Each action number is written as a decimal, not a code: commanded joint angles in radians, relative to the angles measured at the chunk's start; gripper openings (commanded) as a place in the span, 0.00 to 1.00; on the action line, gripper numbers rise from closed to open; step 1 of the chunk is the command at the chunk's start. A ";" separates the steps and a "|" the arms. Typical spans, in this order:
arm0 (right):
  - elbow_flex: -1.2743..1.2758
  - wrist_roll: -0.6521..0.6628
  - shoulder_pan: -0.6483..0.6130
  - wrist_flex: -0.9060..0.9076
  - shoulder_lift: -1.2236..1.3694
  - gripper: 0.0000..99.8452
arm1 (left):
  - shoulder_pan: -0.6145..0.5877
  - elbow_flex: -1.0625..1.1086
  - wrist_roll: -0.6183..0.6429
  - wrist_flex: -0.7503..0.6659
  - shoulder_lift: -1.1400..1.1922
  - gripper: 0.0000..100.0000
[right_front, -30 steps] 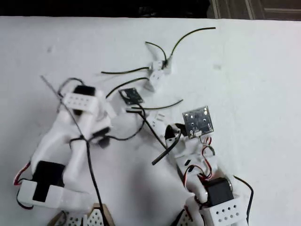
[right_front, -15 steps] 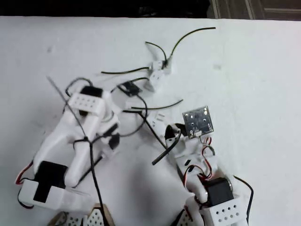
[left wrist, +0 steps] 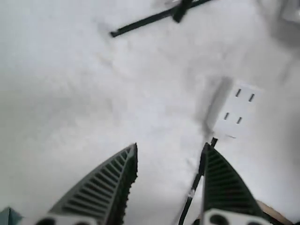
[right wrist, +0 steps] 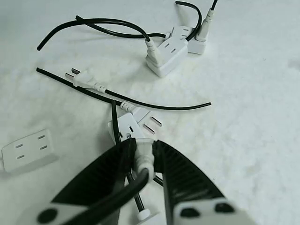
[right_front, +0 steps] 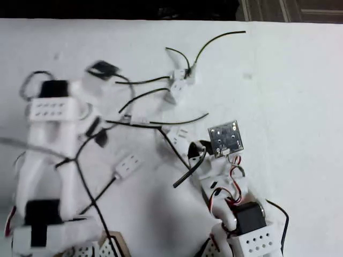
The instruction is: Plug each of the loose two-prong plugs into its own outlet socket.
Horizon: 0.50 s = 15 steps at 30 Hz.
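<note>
We see the right pincer (right wrist: 144, 143) clamped on a white plug (right wrist: 141, 158), just above a socket (right wrist: 125, 124). Left pincer (left wrist: 169, 146) gapes open over the worktop (right_front: 289, 80), w/ a 2nd socket (left wrist: 236, 110) near it. 2nd plug (right wrist: 84, 78) lies loose. Worktop's plain white; dark strip (right_front: 107, 8) beyond its far edge.

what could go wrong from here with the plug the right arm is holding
The right pincer grips a plug over a loose outlet. Nothing pins that outlet, so pushing may just slide it. A black cord lies along its edge and could block the prongs. The left pincer hangs open with another cord by its finger, which may snag.
</note>
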 commanded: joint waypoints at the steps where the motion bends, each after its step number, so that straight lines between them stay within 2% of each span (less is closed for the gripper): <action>1: -0.014 0.003 -0.030 -0.047 -0.004 0.02 | -0.113 0.126 0.003 -0.089 -0.206 0.22; 8: -0.015 0.008 -0.226 -0.056 -0.004 0.02 | -0.228 0.499 0.011 -0.358 -0.410 0.22; 15: -0.080 0.006 -0.397 -0.074 0.110 0.02 | -0.291 0.666 0.014 -0.431 -0.427 0.22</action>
